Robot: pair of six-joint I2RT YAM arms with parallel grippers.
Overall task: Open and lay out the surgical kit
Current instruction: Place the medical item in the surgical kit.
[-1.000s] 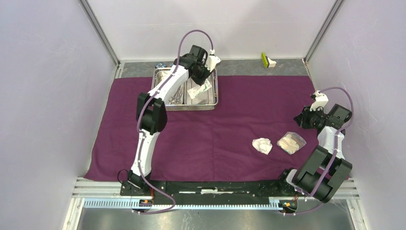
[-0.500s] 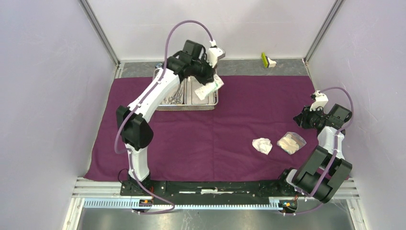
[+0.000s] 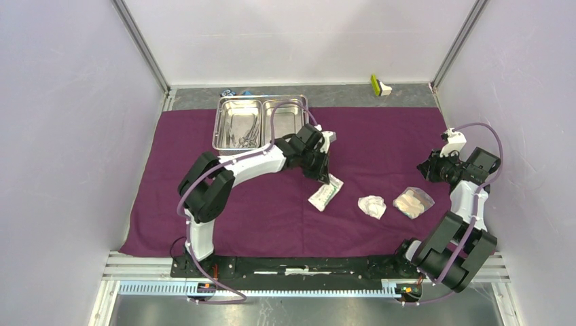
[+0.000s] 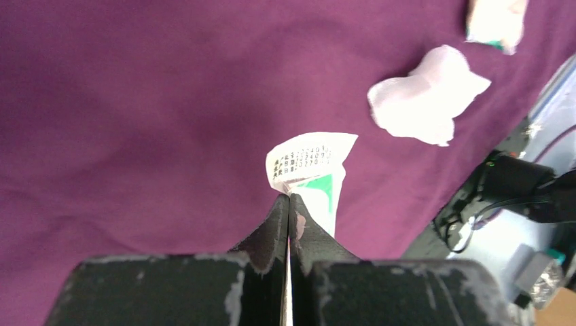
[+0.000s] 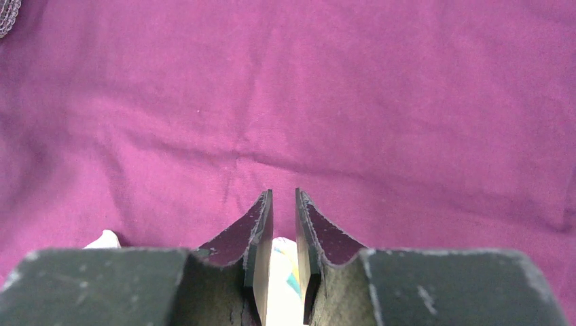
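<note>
Jaws of your left end effector are clenched on the white sealed packet, low over the purple cloth; gauze wads lie just beyond it. A second ago it was at the steel tray, now well behind it. Your right end effector stands slightly parted over the cloth, seemingly holding nothing.
</note>
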